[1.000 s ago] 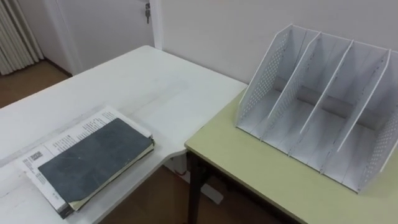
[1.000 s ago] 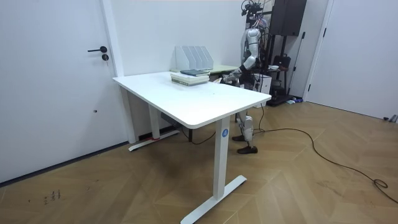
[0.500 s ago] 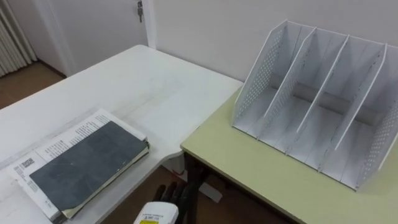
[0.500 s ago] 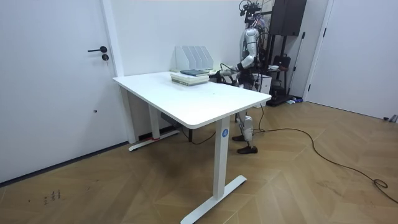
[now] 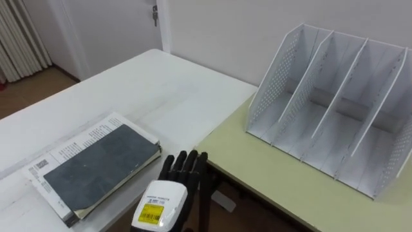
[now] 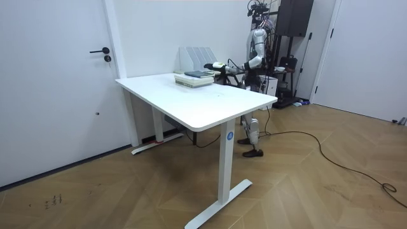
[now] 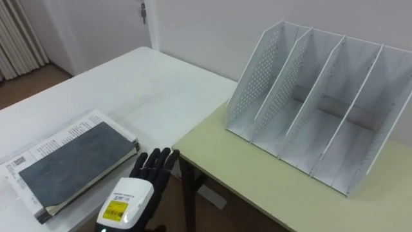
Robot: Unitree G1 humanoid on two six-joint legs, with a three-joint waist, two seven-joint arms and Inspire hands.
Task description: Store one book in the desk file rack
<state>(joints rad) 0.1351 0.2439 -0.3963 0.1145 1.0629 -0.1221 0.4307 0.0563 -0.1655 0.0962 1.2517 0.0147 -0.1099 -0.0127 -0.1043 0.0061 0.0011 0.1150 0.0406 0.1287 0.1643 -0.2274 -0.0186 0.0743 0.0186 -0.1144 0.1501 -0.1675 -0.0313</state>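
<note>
Grey-covered book (image 5: 96, 164) lies on the white tabletop (image 5: 161, 90) just left of the left hand (image 5: 168, 193) (fingers straight, holding nothing), its long axis slanting away rightward; file rack (image 5: 335, 109) stands beyond, to the right.

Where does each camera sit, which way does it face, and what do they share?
Left eye view: on the robot's head, looking down at the book stack on the white table and the file rack on the green desk; the left hand shows, fingers straight.
Right eye view: beside it on the head; same scene, same hand.
Room view: across the room, facing the table with the whole robot at its far end.
All share the book stack, rack and table.
</note>
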